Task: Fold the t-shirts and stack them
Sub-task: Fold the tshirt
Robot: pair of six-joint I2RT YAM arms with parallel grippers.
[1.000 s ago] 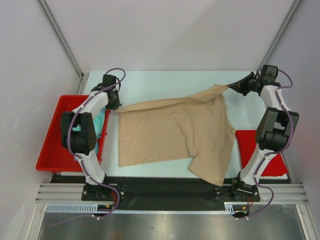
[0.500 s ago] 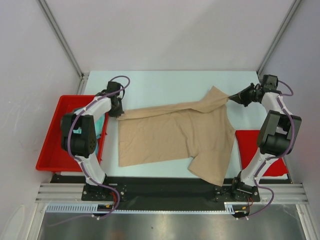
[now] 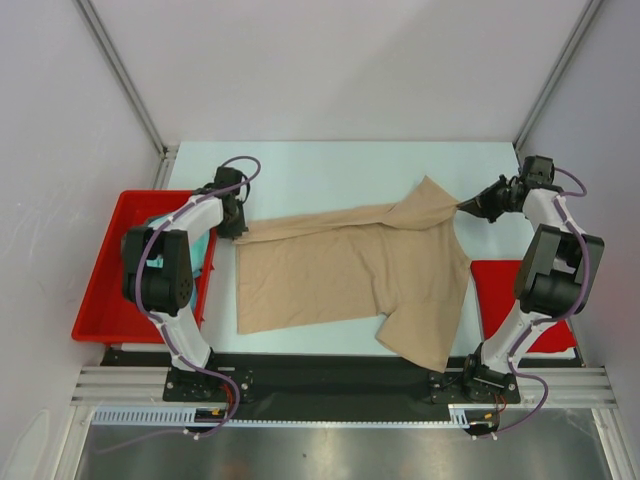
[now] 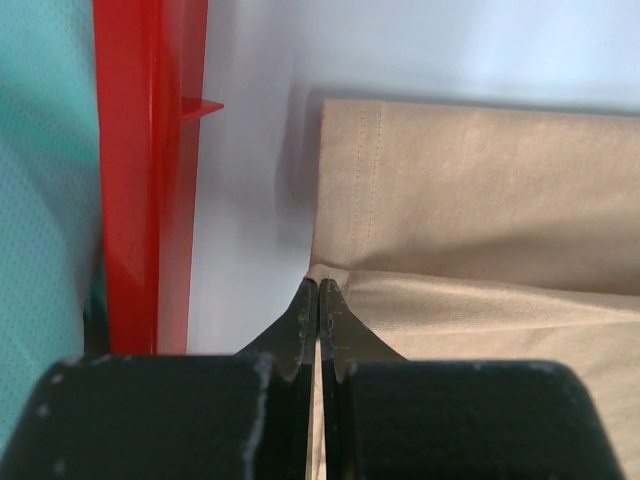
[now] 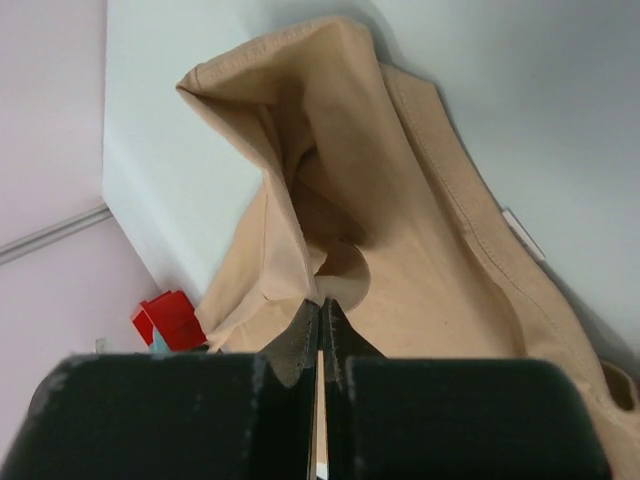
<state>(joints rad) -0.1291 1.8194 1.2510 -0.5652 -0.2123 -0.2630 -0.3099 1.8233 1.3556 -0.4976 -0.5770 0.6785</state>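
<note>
One tan shirt [image 3: 350, 275] lies spread mid-frame on the tabletop [image 3: 330, 165]. My left hand [image 3: 241, 228] pinches its far left corner, and my right hand [image 3: 463, 204] pinches its upper-right corner. First fold, I think; next both must pull evenly toward me.

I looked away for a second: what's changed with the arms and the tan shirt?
The left gripper and right gripper drew the held far edge of the tan t-shirt toward the near side. Both stay shut on it; its near part and the red tray are unmoved.
</note>
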